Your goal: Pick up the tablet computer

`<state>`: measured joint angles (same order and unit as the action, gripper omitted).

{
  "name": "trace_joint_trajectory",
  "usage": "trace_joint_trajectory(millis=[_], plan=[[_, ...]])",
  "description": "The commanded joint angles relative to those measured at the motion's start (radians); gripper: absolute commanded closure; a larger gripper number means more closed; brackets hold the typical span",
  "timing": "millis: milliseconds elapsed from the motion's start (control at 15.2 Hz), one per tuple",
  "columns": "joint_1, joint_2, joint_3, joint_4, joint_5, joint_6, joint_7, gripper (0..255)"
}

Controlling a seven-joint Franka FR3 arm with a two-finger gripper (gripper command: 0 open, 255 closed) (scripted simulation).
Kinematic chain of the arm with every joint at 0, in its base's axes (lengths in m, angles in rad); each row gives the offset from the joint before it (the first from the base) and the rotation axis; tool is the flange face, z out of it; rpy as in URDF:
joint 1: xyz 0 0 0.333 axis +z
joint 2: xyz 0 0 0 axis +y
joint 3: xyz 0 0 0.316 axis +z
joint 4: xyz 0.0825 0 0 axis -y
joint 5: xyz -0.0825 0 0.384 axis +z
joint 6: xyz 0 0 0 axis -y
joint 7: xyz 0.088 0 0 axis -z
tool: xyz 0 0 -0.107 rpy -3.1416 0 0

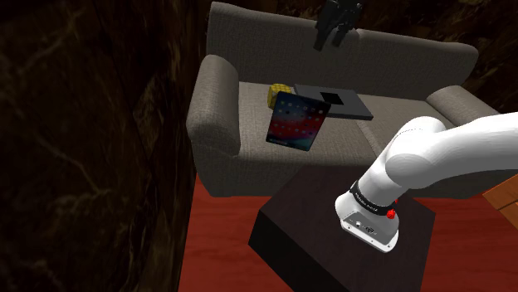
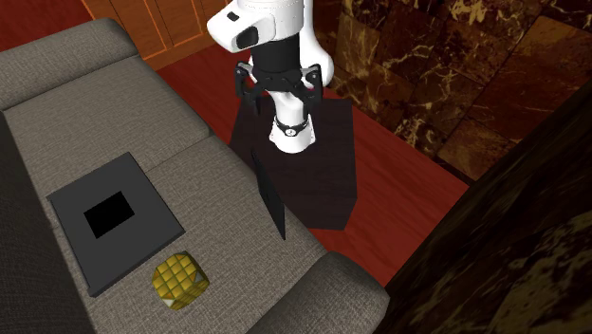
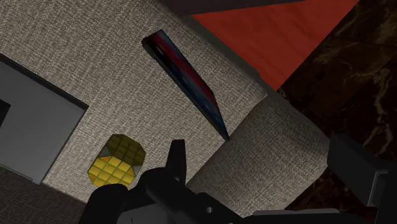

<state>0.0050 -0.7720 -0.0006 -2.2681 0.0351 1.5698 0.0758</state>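
One tablet [image 1: 295, 120] stood tilted on the grey sofa [image 1: 217, 112] seat near a yellow block [image 1: 277, 93], while the tool [image 1: 330, 40] hung above the backrest, fingers apart, holding nothing.

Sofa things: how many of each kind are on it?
Tablet computer: 1
Yellow gridded block: 1
Dark grey flat slab: 1
Total on the sofa: 3

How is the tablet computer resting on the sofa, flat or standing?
Standing on edge: the thin tablet computer with a colourful screen rises steeply from the grey fabric sofa seat, not flat.
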Motion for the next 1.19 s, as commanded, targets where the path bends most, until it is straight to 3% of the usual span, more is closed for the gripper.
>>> trace_joint_trajectory(millis=[0,858,1122], plan=[[0.0,0.0,0.0,0.0,0.0,0.0,0.0,0],[0.129,0.168,-0.155,-0.285,-0.157,0.384,-0.562,0],[0.132,0.191,-0.164,-0.324,-0.166,0.444,-0.579,0]])
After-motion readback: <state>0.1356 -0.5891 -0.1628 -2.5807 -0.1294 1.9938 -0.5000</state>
